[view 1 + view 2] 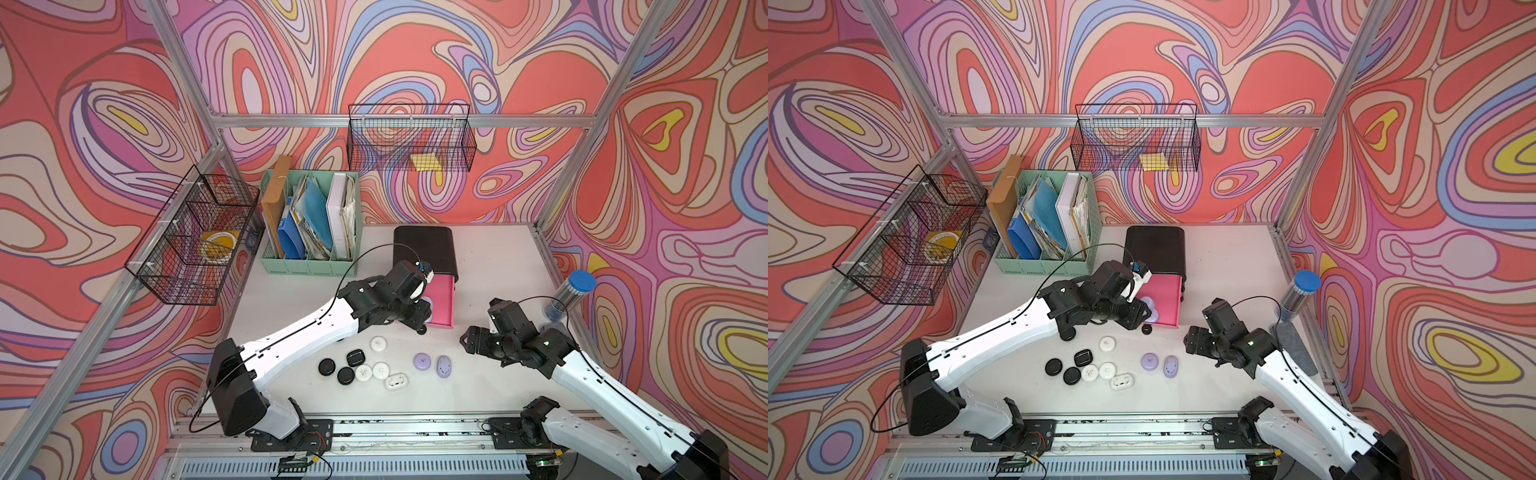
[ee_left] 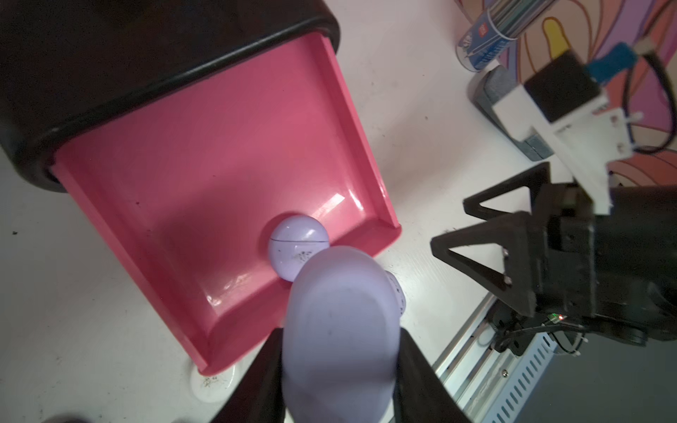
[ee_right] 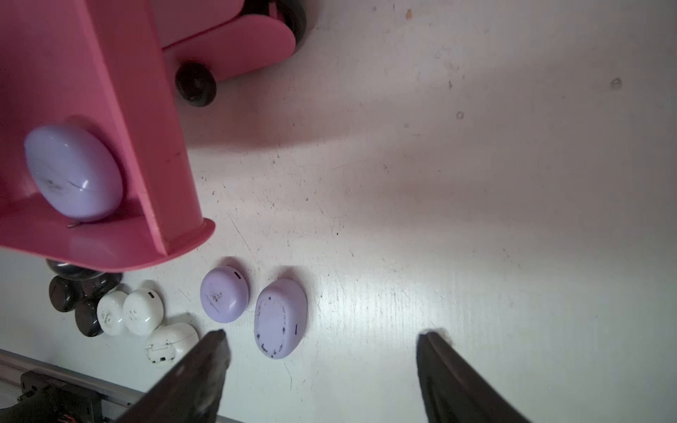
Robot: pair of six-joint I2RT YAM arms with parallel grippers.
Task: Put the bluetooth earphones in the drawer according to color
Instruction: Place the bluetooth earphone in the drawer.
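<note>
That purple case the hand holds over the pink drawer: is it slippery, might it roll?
Probably slippery: the case looks smooth and rounded, pinched at its curved sides by the left hand. Likely stiff: undented by the grip. Dropped in the drawer, it may rock or slide.

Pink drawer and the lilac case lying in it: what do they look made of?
Pink drawer: likely moulded plastic, glossy; sharp white glints on its floor and rounded, one-piece walls. Lilac case: probably hard plastic too, smooth semi-gloss; a soft highlight, a thin lid seam and faint dark scuffs.
</note>
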